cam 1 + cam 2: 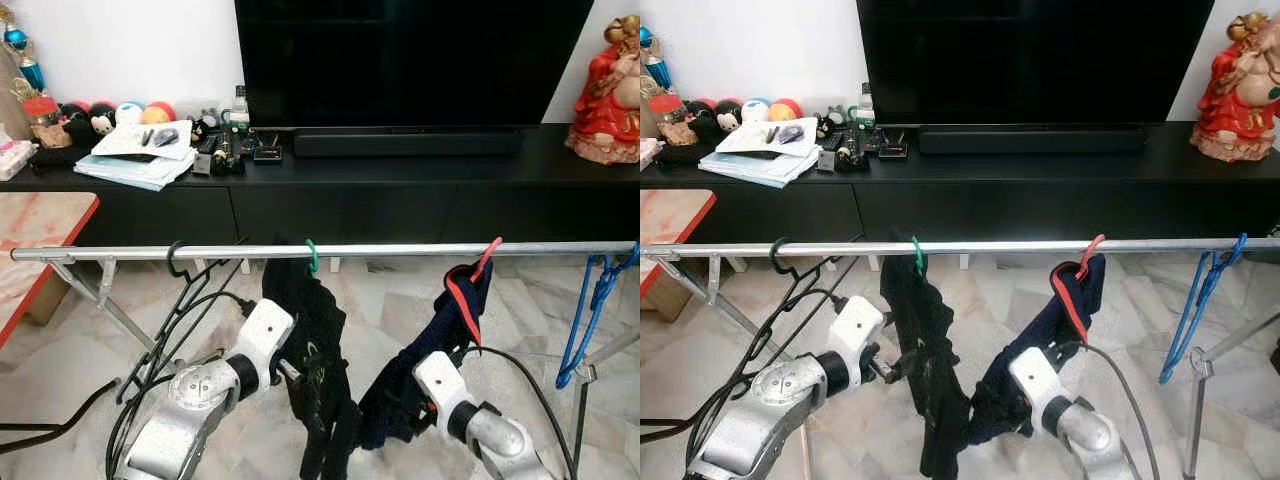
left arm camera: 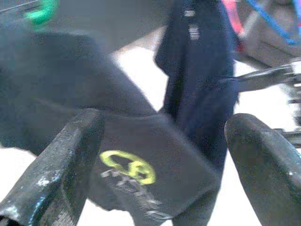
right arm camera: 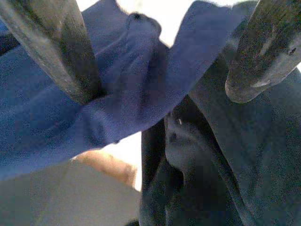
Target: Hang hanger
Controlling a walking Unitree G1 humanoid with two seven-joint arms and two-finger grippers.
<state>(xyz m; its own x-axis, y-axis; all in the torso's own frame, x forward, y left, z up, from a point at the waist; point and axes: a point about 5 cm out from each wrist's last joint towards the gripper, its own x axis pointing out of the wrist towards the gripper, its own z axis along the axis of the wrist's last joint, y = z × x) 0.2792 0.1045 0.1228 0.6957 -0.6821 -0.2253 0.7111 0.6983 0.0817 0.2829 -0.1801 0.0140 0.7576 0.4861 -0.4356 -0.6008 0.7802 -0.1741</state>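
A silver rail (image 1: 400,250) crosses in front of me. On it hang an empty black hanger (image 1: 178,264), a green-hooked hanger (image 1: 312,257) carrying a black garment (image 1: 318,340), a red hanger (image 1: 487,257) carrying a navy garment (image 1: 455,320), and an empty blue hanger (image 1: 590,310). My left gripper (image 2: 164,160) is open at the black garment, whose yellow logo (image 2: 128,167) lies between the fingers (image 2: 61,165). My right gripper (image 3: 164,70) is open against the navy garment (image 3: 117,108), with folds of cloth between its fingers (image 3: 61,52).
Behind the rail stands a low black cabinet (image 1: 400,200) with a television (image 1: 410,60), papers (image 1: 140,155), small toys and a red figurine (image 1: 610,95). A red-edged table (image 1: 40,235) is at my left. Rack legs (image 1: 110,305) and black cables (image 1: 150,390) cross the tiled floor.
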